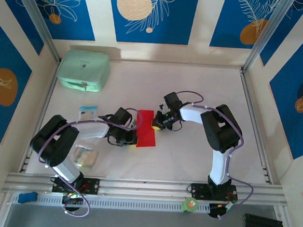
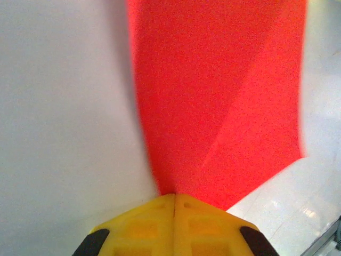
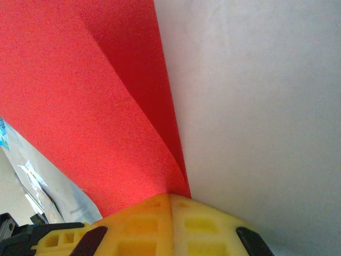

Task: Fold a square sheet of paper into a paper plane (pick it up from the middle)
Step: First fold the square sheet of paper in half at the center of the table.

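Square sheet of paper (image 1: 146, 128) sits folded into a narrow red strip between your two grippers; your left gripper (image 2: 174, 196) has its yellow jaws pressed together, pinching one edge of the paper; red fans out straight ahead of those tips, a crease running up to the right; your right gripper (image 3: 170, 196) pinches the opposite edge the same way, jaws closed tight on it; two layers show ahead and left of its tips, bare table (image 3: 256, 106) to their right; mint-green case (image 1: 84, 71) well beyond your left jaws; small pale packet (image 1: 87, 110) nearer, off to their left
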Tool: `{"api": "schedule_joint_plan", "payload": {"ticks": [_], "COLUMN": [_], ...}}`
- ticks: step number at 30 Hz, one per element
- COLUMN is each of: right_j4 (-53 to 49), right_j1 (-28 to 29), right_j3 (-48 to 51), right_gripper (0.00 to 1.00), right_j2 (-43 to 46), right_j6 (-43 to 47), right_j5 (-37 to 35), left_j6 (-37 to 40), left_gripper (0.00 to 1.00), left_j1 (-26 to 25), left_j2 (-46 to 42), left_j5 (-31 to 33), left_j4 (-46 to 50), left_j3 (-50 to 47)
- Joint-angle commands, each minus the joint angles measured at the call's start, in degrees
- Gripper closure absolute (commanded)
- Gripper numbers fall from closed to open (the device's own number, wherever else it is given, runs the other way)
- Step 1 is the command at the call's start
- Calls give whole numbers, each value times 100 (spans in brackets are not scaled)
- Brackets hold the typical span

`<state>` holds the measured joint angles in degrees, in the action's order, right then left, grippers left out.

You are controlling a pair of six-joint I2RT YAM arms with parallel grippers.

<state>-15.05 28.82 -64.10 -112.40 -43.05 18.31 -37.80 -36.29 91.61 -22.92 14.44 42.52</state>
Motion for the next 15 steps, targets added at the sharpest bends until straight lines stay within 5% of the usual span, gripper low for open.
{"api": "schedule_joint_plan", "payload": {"ticks": [1, 7, 15], "right_j4": [-667, -677, -675], "right_j1": [-42, -43, -40], "right_j3": [248, 231, 248], "right_gripper": [96, 96, 96], "right_j2": [-523, -533, -539], "right_j6": [-6, -18, -29], "right_j5": [-1041, -1066, -1057], "left_j6": [31, -601, -828], "left_gripper": [95, 93, 93], "left_j1": [-70, -97, -329], "left_j2": [-276, -747, 60], "left_j5": [241, 497, 281], "left_j4": [1278, 382, -175], "left_j3": [126, 450, 542]}}
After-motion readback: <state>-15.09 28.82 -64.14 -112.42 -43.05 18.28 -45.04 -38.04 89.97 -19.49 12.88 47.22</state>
